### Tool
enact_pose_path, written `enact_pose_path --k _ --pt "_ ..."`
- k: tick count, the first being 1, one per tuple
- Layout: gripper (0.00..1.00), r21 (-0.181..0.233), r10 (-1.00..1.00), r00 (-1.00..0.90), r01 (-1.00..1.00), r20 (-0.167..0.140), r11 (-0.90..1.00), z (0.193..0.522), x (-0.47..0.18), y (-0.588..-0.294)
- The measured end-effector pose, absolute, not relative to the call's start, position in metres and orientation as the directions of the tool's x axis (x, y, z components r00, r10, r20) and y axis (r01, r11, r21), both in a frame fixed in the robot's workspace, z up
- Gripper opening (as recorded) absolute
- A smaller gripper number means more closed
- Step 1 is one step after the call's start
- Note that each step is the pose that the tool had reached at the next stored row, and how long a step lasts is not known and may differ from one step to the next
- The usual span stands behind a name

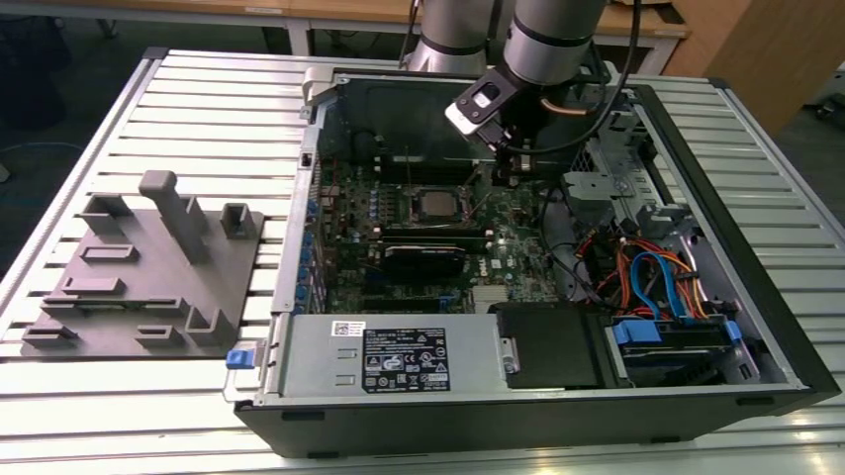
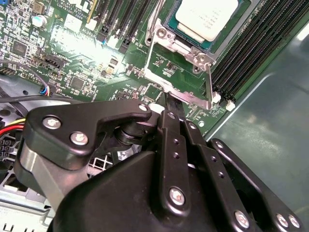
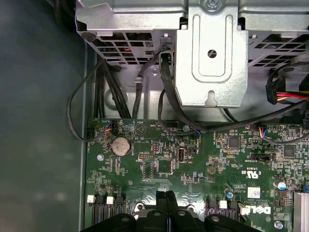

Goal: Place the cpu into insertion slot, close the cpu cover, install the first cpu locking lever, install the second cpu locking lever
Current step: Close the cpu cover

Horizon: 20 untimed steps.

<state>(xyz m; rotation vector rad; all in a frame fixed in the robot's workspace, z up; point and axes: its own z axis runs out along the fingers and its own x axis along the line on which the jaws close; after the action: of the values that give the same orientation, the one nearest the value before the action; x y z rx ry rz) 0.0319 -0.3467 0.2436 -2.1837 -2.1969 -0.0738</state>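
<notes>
The cpu [image 2: 207, 19], a silver-topped square chip, lies seated in the insertion slot [image 2: 163, 33] on the green motherboard; in the exterior view it is the grey square [image 1: 429, 204] mid-board. The cpu cover [image 2: 210, 84], a thin silver frame, is swung open away from the slot, and bare board shows through its window. My gripper [image 2: 167, 99] has its black fingers pressed together, their tip right at the cover's outer edge. In the first wrist view the gripper [image 3: 166, 195] shows shut above the board. In the exterior view the gripper [image 1: 509, 173] hangs just to the right of the slot.
The open computer case [image 1: 739, 198] holds a grey power supply box [image 1: 383, 361], a drive cage [image 3: 210, 63], and orange and blue cables [image 1: 647, 277]. Black memory slots [image 2: 251, 43] run beside the socket. A grey fixture block [image 1: 145, 267] sits on the exterior view's left.
</notes>
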Motion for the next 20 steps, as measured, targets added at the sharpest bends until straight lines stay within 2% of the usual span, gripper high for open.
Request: enact_pose_path --k 20 --pt "0.11 0.003 0.998 -0.006 1.0 0.064 0.006 0.2436 0.0272 -0.3467"
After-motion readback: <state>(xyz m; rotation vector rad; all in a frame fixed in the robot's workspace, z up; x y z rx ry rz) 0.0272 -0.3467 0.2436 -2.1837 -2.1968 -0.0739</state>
